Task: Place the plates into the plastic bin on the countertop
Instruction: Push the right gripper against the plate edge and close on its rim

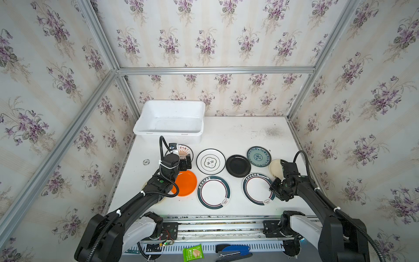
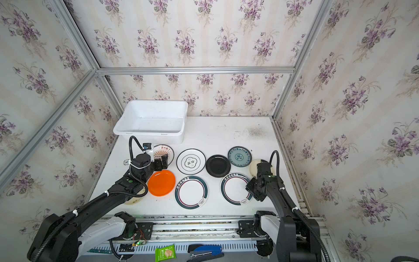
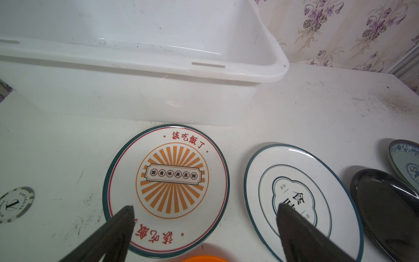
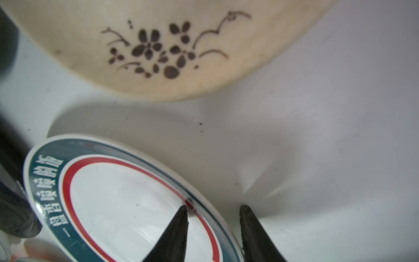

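Fingers on your right stand apart astride the rim of the near-right teal-banded plate; left fingers wide apart over the sunburst plate.

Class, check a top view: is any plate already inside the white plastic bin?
No, the plastic bin shows only its bare white floor; the plates in view all lie on the countertop.

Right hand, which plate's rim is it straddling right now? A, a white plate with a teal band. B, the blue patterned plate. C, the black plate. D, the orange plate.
A: in the right wrist view the right hand has one finger over the inside of the teal-banded plate and the other outside its rim.
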Robot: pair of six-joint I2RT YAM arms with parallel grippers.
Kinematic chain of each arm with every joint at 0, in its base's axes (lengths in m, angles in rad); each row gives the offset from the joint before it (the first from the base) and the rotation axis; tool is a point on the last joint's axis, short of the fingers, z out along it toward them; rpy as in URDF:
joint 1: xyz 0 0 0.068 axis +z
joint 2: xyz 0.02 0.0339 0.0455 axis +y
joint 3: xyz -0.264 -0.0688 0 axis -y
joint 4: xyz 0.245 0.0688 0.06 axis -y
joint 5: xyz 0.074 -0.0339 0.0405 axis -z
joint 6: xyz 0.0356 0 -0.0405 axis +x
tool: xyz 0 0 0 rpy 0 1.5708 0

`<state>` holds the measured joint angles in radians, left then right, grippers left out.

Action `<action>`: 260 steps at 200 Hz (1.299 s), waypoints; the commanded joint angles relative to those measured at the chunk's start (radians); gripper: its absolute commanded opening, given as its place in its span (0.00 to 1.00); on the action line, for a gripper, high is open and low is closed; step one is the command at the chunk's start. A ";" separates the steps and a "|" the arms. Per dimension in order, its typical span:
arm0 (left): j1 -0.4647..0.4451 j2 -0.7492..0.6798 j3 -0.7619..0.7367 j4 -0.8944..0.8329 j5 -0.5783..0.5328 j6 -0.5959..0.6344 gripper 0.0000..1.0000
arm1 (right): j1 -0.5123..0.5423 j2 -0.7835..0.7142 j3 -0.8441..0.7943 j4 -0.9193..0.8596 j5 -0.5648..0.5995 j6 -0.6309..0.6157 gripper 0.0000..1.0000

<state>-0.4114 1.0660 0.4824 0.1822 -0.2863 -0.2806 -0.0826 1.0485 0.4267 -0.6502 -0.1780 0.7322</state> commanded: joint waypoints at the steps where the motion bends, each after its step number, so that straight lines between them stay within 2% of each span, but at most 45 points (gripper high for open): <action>1: 0.002 0.012 0.016 -0.007 -0.005 -0.014 1.00 | 0.001 -0.014 -0.045 0.082 -0.044 0.022 0.33; 14: 0.002 0.020 0.022 -0.014 -0.011 -0.015 1.00 | 0.001 -0.028 -0.054 0.087 -0.044 0.021 0.31; 115: 0.002 0.015 0.022 -0.017 -0.002 -0.014 1.00 | 0.001 -0.123 -0.103 0.107 -0.049 0.014 0.30; 260: 0.002 0.015 0.023 -0.015 0.007 -0.013 1.00 | 0.000 -0.182 -0.120 0.077 -0.007 -0.007 0.09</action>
<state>-0.4110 1.0805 0.4992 0.1497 -0.2825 -0.2897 -0.0814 0.8715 0.3111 -0.4889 -0.2592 0.7177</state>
